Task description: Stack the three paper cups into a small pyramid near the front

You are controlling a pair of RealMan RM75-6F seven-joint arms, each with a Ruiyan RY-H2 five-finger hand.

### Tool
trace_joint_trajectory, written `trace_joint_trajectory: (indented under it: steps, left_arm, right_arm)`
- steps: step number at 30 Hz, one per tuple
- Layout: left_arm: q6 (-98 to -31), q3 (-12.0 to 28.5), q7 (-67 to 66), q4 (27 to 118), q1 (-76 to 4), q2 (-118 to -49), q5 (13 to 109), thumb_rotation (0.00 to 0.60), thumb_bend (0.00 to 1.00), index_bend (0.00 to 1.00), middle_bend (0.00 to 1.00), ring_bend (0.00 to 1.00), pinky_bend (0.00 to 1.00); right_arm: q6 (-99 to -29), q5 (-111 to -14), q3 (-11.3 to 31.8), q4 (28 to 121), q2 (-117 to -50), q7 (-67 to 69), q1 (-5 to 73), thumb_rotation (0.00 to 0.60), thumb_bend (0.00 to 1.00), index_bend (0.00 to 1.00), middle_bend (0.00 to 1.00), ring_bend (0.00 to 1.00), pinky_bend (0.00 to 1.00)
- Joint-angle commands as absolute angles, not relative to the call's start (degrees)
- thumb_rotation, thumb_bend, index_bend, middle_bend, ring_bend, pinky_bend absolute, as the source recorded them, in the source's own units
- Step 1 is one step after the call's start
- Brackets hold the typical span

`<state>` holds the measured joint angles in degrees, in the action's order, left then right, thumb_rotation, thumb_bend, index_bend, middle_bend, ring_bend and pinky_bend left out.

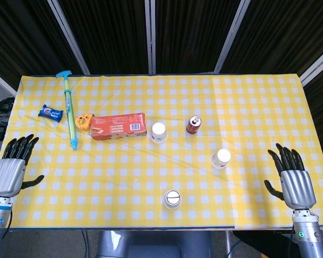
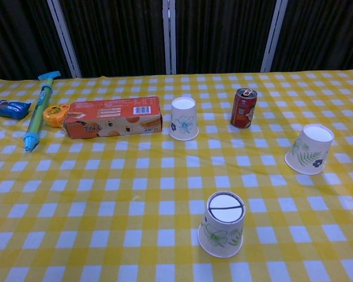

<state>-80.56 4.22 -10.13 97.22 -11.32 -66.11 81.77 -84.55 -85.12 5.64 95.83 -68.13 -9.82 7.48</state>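
Observation:
Three white paper cups with floral print stand upside down and apart on the yellow checked table. One cup (image 1: 172,199) (image 2: 222,224) is near the front edge at the middle. A second cup (image 1: 220,158) (image 2: 309,149) stands to the right of it, further back. The third cup (image 1: 159,132) (image 2: 183,118) is in the middle, beside the orange box. My left hand (image 1: 11,166) is held above the table's left front corner, fingers spread, holding nothing. My right hand (image 1: 292,174) is at the right front corner, also spread and empty. Neither hand appears in the chest view.
An orange biscuit box (image 1: 119,125) (image 2: 113,117) lies left of the middle cup. A red can (image 1: 194,124) (image 2: 243,108) stands behind the right cup. A blue-green toy syringe (image 1: 70,110) (image 2: 36,111), a small orange packet (image 1: 83,122) and a blue snack packet (image 1: 50,113) (image 2: 9,107) lie at the left.

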Motion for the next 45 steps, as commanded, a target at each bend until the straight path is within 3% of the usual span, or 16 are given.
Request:
trace_joint_trajectory:
  steps: [1,31,37,45]
  left_arm:
    - [-80.51,4.20,-10.13,97.25,-11.33,-66.07,81.76,0.600,0.15,0.00,0.00,0.00,0.00]
    - [-79.68,4.17,-10.12,97.05,-11.77,-66.45,81.70,0.600,0.15,0.00,0.00,0.00,0.00]
    - [-78.60,4.66,-10.39,97.02,-12.64,-67.29,81.16,0.600,0.19,0.07,0.00,0.00,0.00]
    - [-72.46,9.05,-13.95,99.68,-18.64,-66.52,77.71,0.600,0.19,0.17,0.00,0.00,0.00]
  right_arm:
    - [-84.55,-85.15,5.60,95.83,-68.13,-9.84,7.47,0.600,0.17,0.13,0.00,0.00,0.00]
    - [-84.55,-85.84,5.32,95.74,-68.21,-9.17,7.61,0.600,0.17,0.13,0.00,0.00,0.00]
    - [-84.60,-85.64,5.52,95.95,-67.86,-8.07,7.58,0.600,0.17,0.13,0.00,0.00,0.00]
    - [-84.59,-85.09,6.04,96.10,-67.06,-6.15,7.60,0.600,0.17,0.13,0.00,0.00,0.00]
